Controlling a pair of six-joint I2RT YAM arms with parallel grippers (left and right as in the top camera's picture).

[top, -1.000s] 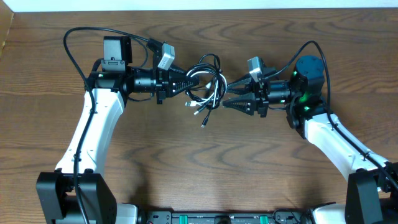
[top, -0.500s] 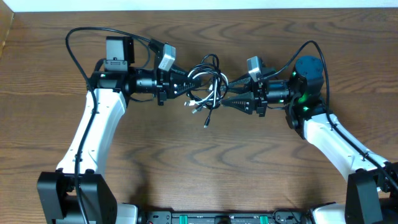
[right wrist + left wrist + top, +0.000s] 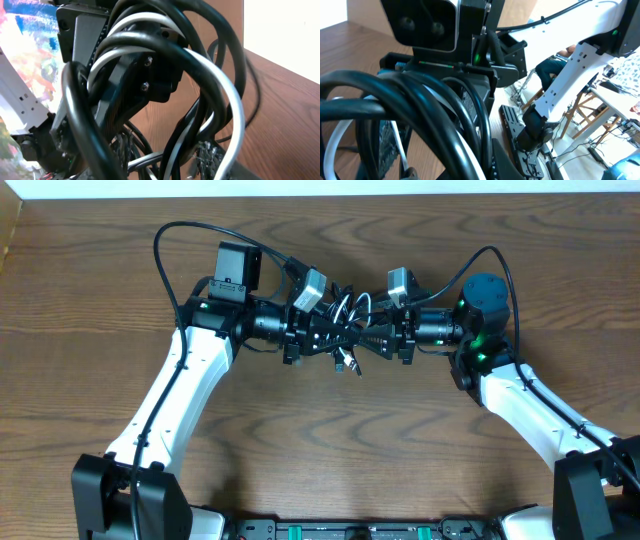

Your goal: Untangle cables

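Note:
The cables, black and white cords tangled in one bundle, hang well above the table's far middle between both grippers. My left gripper comes in from the left and is shut on the bundle's strands. Thick black loops and a white cord fill the left wrist view. My right gripper faces it from the right, almost tip to tip. Its fingers stand apart with black and white strands running between the pads. A small plug end dangles below the bundle.
The brown wooden table stretches toward the front edge. Both arms' own thick black wires arch up behind the wrists. The left gripper's black finger stands close in front of the right wrist camera.
My left arm has swung right with the bundle, and the right gripper has come slightly left. The two grippers now nearly meet, with the cables bunched tighter between them.

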